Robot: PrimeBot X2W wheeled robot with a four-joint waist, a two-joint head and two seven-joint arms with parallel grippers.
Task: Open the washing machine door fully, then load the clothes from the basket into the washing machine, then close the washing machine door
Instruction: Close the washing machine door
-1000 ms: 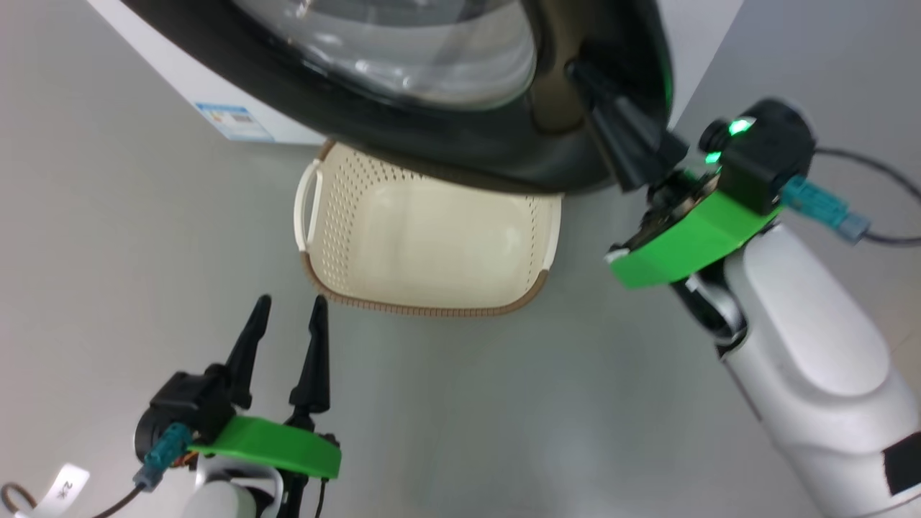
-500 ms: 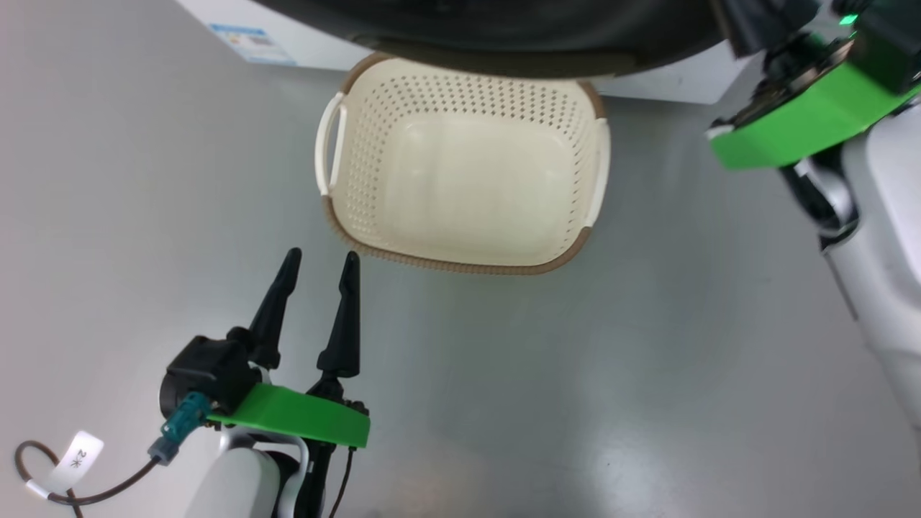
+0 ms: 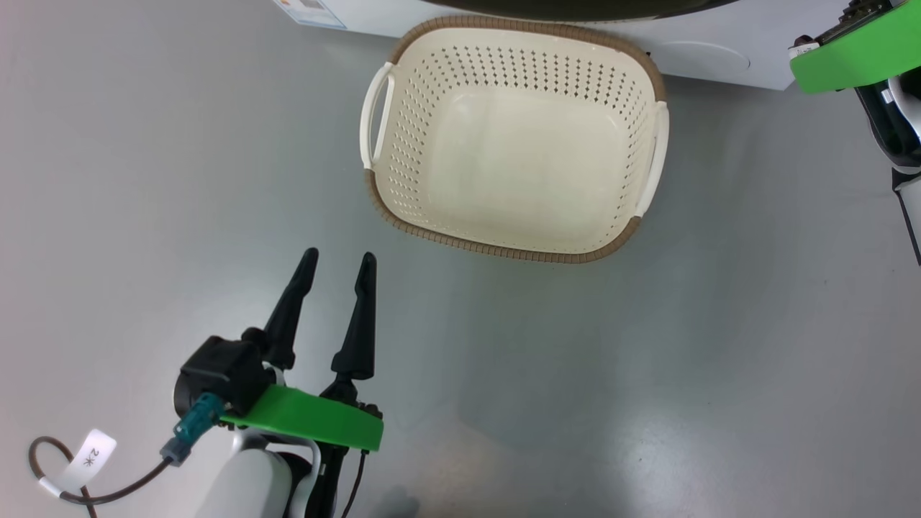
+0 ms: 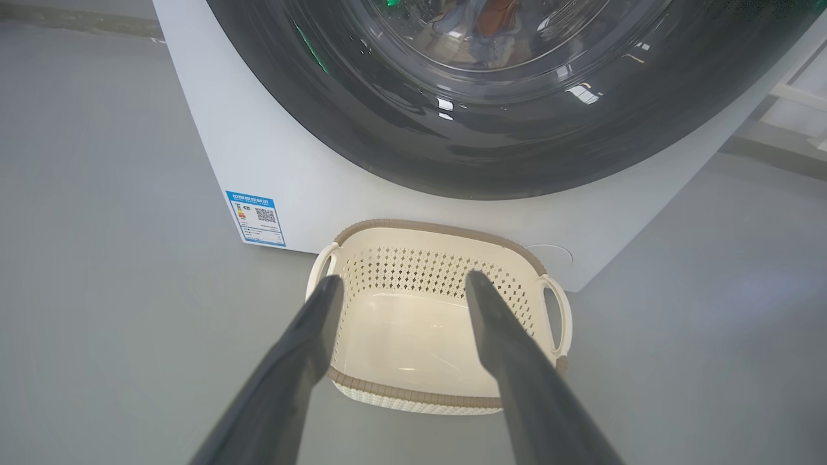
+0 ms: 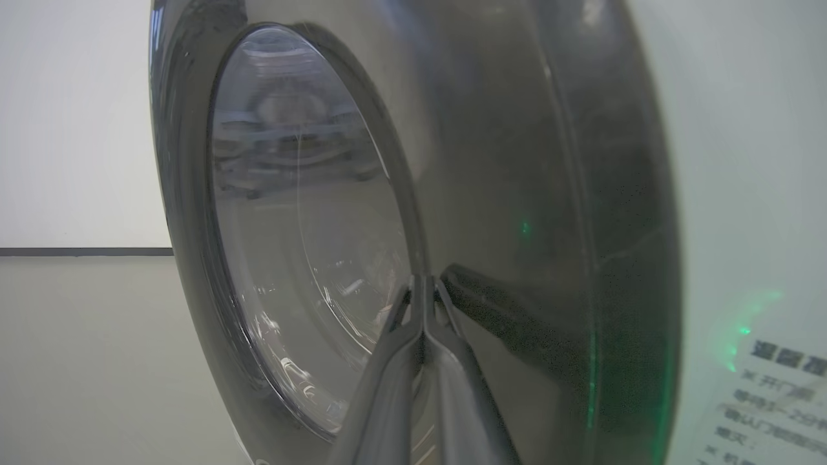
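The basket (image 3: pixel 514 237) stands on the floor just before the washing machine (image 3: pixel 709 61) with nothing in it; it is also in the left wrist view, basket (image 4: pixel 413 394). The glossy black washing machine door (image 4: pixel 387 129) lies against the white front. Behind its glass, blue and orange clothes (image 4: pixel 492 19) show dimly. My left gripper (image 3: pixel 339 257) hovers open and holds nothing, near the basket's left front corner. My right gripper (image 5: pixel 423 284) is shut on nothing, its tips at the door's black ring (image 5: pixel 517 194) beside the glass window (image 5: pixel 303 226).
A blue label sticker (image 4: pixel 256 218) marks the washer's lower left corner. Grey floor (image 3: pixel 611 374) spreads around the basket. The green mount of my right wrist (image 3: pixel 849 54) sits at the head view's top right, with the pale forearm below it.
The head camera has tipped down: the door has slid up to the top edge and the whole basket shows. Both grippers keep their state.
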